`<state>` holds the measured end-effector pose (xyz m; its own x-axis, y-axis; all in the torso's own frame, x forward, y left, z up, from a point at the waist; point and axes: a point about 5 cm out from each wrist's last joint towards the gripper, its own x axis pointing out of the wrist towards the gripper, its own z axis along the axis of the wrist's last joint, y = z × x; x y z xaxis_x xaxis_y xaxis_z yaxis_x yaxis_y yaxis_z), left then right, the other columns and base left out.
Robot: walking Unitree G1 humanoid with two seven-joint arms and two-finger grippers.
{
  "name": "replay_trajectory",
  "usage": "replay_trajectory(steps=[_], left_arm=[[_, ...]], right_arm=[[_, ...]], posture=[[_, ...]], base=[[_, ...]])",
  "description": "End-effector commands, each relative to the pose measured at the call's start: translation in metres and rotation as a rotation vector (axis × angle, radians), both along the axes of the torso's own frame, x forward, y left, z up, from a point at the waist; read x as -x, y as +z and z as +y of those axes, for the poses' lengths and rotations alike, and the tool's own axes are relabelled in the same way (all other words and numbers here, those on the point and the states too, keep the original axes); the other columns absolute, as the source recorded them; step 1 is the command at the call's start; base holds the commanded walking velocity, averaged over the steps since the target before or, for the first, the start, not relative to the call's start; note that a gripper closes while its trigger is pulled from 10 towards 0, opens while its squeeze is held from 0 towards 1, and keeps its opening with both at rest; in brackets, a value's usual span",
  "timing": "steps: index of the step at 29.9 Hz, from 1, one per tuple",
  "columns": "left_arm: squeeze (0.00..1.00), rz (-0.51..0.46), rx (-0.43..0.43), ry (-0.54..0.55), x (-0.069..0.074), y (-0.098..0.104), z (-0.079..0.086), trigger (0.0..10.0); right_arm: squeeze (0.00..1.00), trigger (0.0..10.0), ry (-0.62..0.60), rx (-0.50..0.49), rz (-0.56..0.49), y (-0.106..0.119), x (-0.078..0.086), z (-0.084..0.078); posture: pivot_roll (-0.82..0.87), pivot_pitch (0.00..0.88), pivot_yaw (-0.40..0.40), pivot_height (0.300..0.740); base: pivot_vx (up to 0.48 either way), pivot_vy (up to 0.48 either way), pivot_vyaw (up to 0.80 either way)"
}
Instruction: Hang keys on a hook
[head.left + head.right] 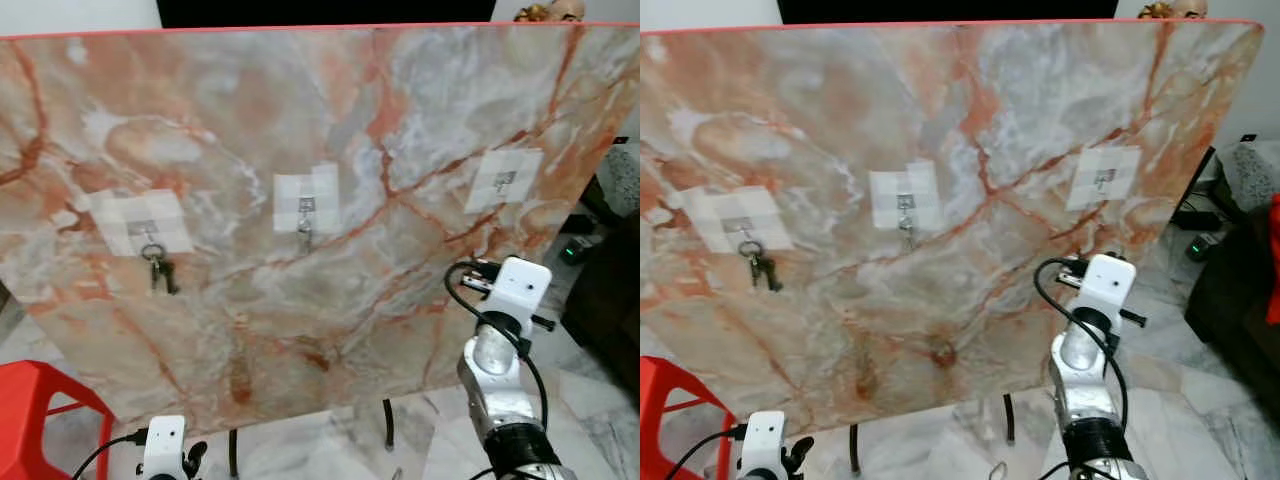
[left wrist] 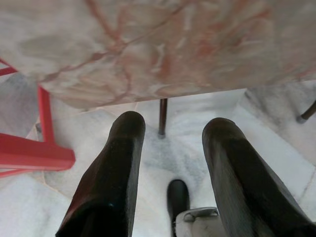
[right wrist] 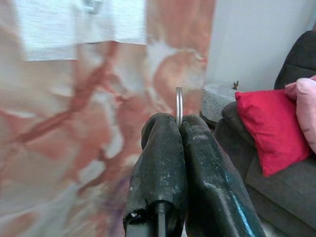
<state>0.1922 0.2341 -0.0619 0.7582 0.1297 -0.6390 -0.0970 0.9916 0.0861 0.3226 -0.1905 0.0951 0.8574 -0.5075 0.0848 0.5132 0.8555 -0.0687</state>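
Right gripper [image 3: 178, 129]: fingers pressed fully together, pinching a thin metal key ring [image 3: 178, 103] that stands edge-on and pokes out past the fingertips; raised in front of the marble board [image 1: 250, 130]
Key ring: slim silver loop, upright in the pinch; any keys on it are hidden by the fingers
Right hook [image 1: 505, 180]: above the right gripper and close to it, a small metal hook on a pale adhesive pad [image 1: 503, 181]; in the right wrist view the pad's lower edge sits just above the ring, apart from it
Middle hook [image 1: 306, 206]: to the left of the right gripper and higher, on its own pale pad, a small metal piece hanging from it
Left hook [image 1: 147, 229]: well apart to the left, a bunch of dark keys [image 1: 160, 270] on a ring hanging from it
Left gripper [image 2: 173, 143]: low, below the board's bottom edge, fingers spread wide with nothing between them
Beside the left gripper: red stool [image 1: 35, 410] on the marble floor [image 2: 197, 118]
To the right of the right gripper: dark sofa with a red cushion [image 3: 269, 131]
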Motion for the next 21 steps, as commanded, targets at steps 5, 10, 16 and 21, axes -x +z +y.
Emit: replay_trajectory(steps=[5, 10, 16, 21], left_arm=[[0.00, 0.012, 0.008, -0.007, 0.003, -0.002, -0.003, 10.0], [0.00, 0.010, 0.010, -0.009, 0.003, -0.002, -0.004, 10.0], [0.00, 0.007, 0.011, -0.007, 0.002, -0.002, -0.004, 10.0], [0.00, 0.004, 0.018, -0.005, 0.001, -0.002, -0.004, 10.0]], right_arm=[[0.00, 10.0, -0.003, 0.010, -0.012, 0.007, -0.004, -0.003], [0.00, 10.0, 0.023, 0.043, -0.030, 0.013, -0.007, -0.001], [0.00, 10.0, 0.031, 0.124, -0.029, 0.023, -0.016, -0.002], [0.00, 10.0, 0.003, 0.173, -0.035, 0.035, -0.024, -0.009]], posture=[[0.08, 0.000, -0.048, 0.740], [0.08, 0.000, -0.048, 0.740], [0.08, 0.000, -0.047, 0.740], [0.09, 0.000, -0.048, 0.740]], base=[[0.000, 0.000, 0.00], [0.000, 0.000, 0.00], [0.000, 0.000, 0.00], [0.000, 0.000, 0.00]])
